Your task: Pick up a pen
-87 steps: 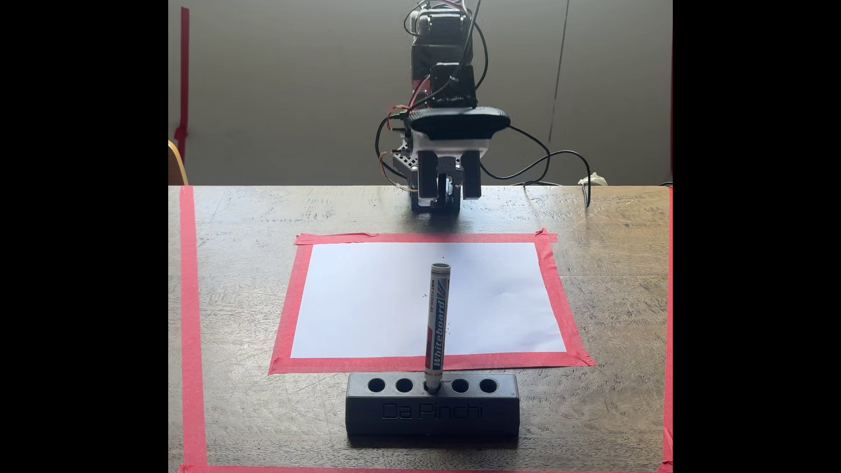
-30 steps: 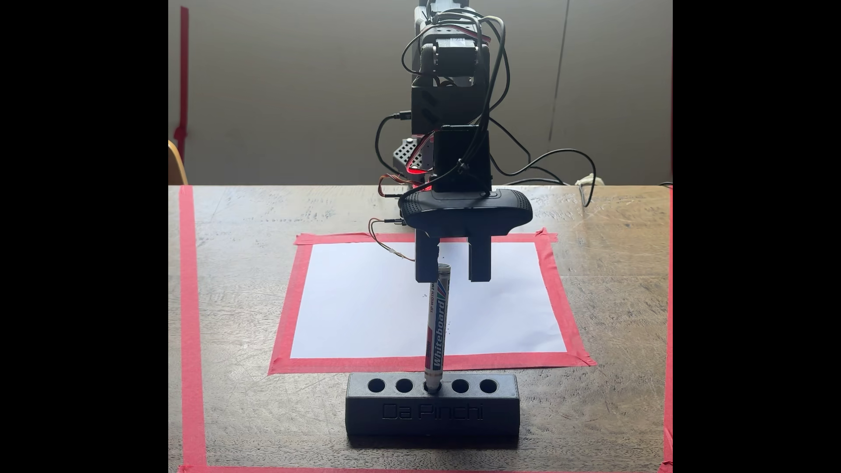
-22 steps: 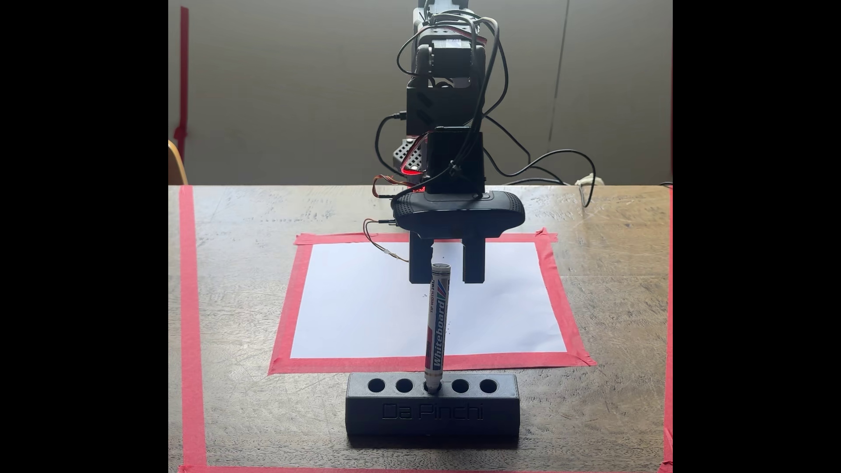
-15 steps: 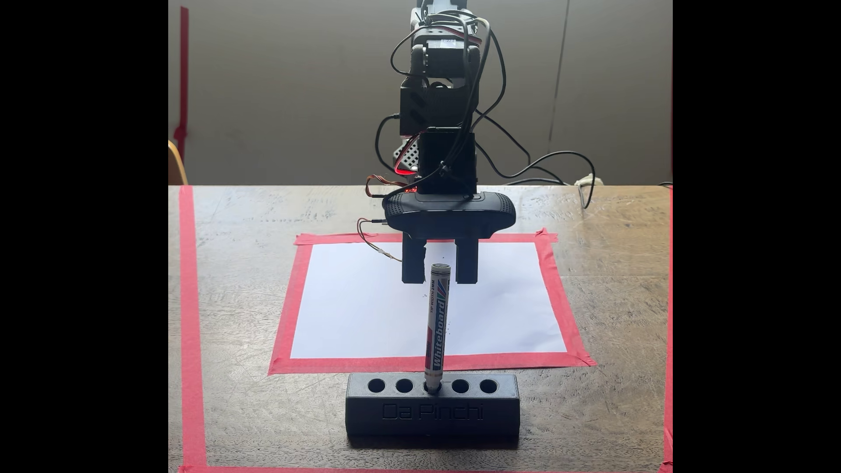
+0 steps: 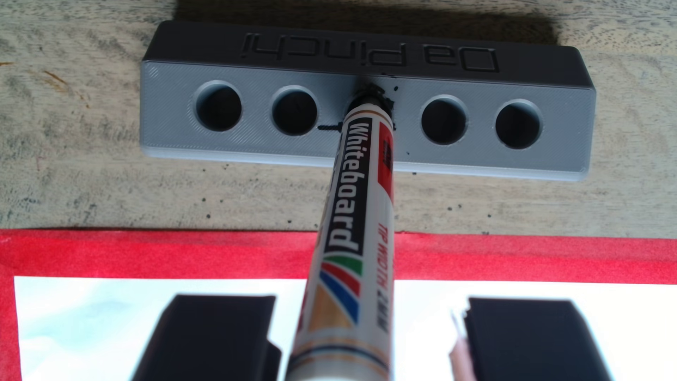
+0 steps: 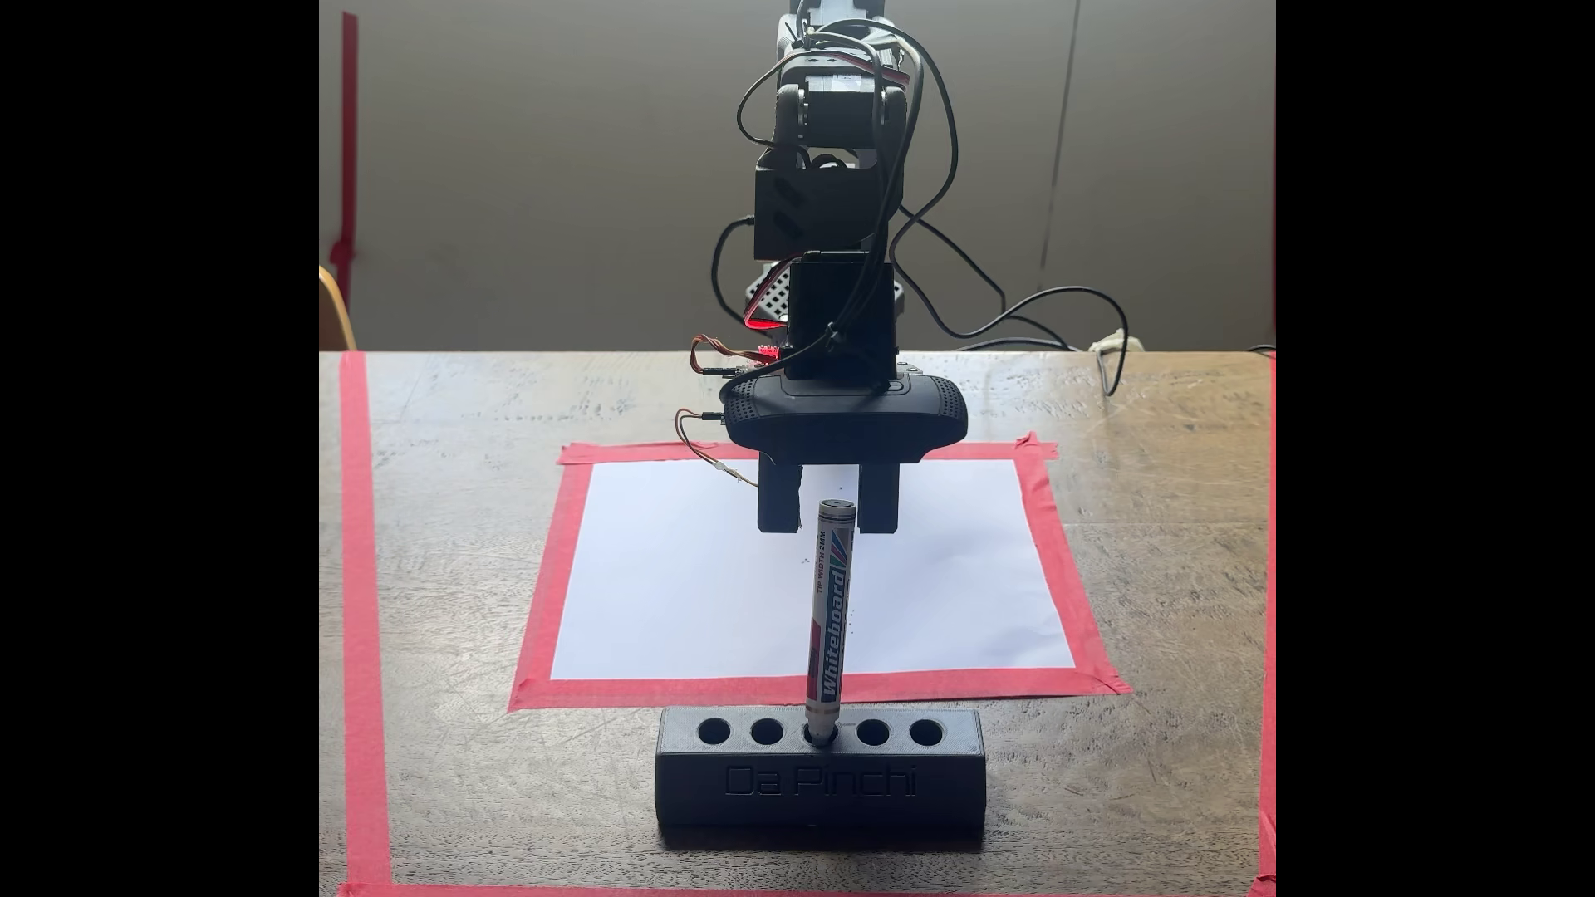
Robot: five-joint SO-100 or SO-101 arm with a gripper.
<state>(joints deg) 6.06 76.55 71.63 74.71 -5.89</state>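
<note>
White pen (image 5: 348, 234) tip hidden inside holder (image 5: 366, 157).

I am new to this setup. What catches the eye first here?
The pen stands, slightly tilted, in the middle hole of the black holder at the table's front. Behind it lies white paper framed in red tape, where the open gripper hangs with its fingers either side of the pen's top.

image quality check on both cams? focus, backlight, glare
Wrist view: pen and holder fairly sharp, claw fingers soft at the bottom edge, paper blown out white. Fixed view: backlit, arm nearly a silhouette, sheen on the table, black bars at both sides.
</note>
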